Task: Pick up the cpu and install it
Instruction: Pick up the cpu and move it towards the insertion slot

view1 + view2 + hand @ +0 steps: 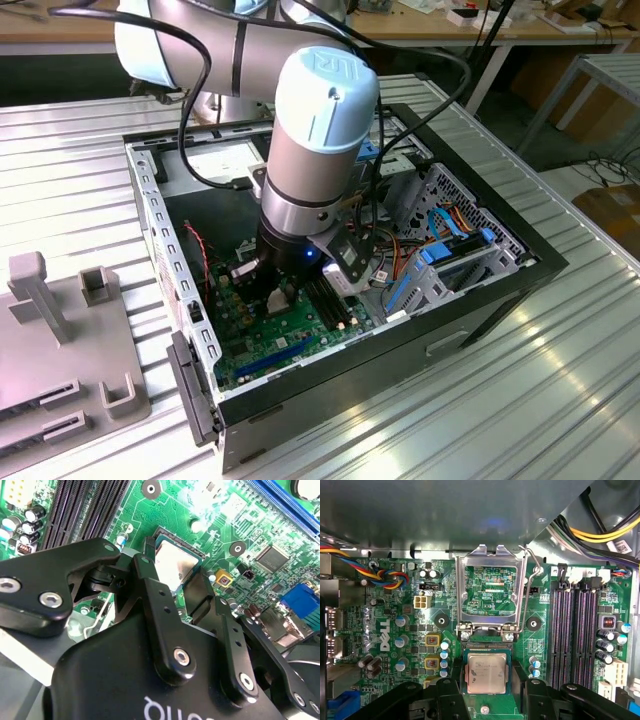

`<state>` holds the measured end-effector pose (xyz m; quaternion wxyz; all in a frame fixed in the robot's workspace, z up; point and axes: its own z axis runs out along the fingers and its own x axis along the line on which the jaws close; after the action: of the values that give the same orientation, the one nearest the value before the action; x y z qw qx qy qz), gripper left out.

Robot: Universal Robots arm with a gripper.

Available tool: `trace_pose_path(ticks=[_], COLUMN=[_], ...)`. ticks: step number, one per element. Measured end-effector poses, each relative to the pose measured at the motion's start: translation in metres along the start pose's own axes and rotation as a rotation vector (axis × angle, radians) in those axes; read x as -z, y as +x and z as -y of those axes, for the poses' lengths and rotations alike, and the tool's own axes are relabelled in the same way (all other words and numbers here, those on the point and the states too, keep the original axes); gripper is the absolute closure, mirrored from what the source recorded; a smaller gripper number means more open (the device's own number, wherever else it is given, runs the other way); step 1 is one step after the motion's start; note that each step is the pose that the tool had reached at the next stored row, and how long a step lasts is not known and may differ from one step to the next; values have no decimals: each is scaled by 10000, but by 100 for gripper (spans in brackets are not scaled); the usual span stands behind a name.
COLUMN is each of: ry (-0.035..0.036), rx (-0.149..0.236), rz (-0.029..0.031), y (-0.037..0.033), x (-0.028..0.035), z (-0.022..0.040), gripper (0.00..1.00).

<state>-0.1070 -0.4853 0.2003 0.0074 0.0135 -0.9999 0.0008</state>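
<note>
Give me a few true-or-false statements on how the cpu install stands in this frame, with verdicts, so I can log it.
1. The gripper is down inside the open computer case. True.
2. The hinged metal frame is closed over the cpu. False: the frame stands open, hinged away from the cpu, whose metal top is uncovered.
3. The cpu lies on the grey fixture outside the case. False: it is at the socket on the green motherboard, right at the gripper.
4. The long black memory slots hold no modules. True.
</note>
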Motion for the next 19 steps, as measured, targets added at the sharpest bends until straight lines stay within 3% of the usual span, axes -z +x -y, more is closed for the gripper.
trace_pose_path(ticks=[19], ry=[-1], rx=[0], rz=[1], y=[2], x=[-17], z=[-3], gripper=[53])
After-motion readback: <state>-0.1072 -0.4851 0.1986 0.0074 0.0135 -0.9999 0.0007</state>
